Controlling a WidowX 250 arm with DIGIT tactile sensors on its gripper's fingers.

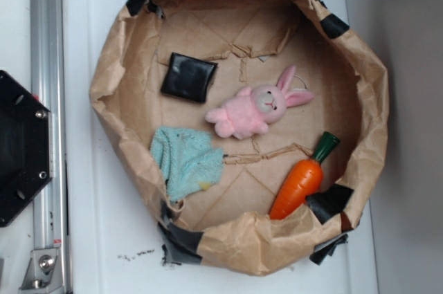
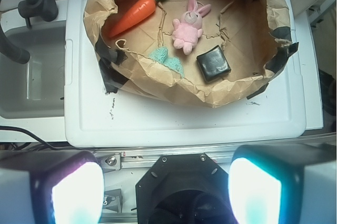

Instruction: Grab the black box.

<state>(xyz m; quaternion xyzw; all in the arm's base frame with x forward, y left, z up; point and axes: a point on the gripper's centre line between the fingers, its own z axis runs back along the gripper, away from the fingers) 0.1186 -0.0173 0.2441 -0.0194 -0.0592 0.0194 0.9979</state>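
White table top (image 1: 104,225) carries everything, with a silver rail (image 1: 47,100) along one side and a black hexagonal plate (image 1: 21,149) sitting over that rail. Wrist view also shows a grey sink basin (image 2: 31,76) with a black hose (image 2: 21,8) beside the table.

Brown paper bowl (image 1: 374,100), crumpled rim, black tape patches (image 1: 332,200) at several spots around the rim. All loose items sit inside it on the paper floor.

Contents, big to small:
- orange carrot (image 1: 297,187) with green top, lying tilted against the rim wall, near one tape patch
- teal cloth (image 1: 185,162), bunched against the inner wall
- pink bunny (image 1: 252,111), roughly centre, between cloth and carrot
- black box (image 1: 188,77), flat on the floor, glossy and creased, just beside the bunny but not touching it, apart from the cloth. Nothing on top of it.

Gripper (image 2: 166,190): only visible in the wrist view, at the bottom edge, two fingers (image 2: 76,192) blurred and lit, spread wide with a clear gap between them, nothing held. It sits off the bowl, over the rail and plate side, well apart from the box.
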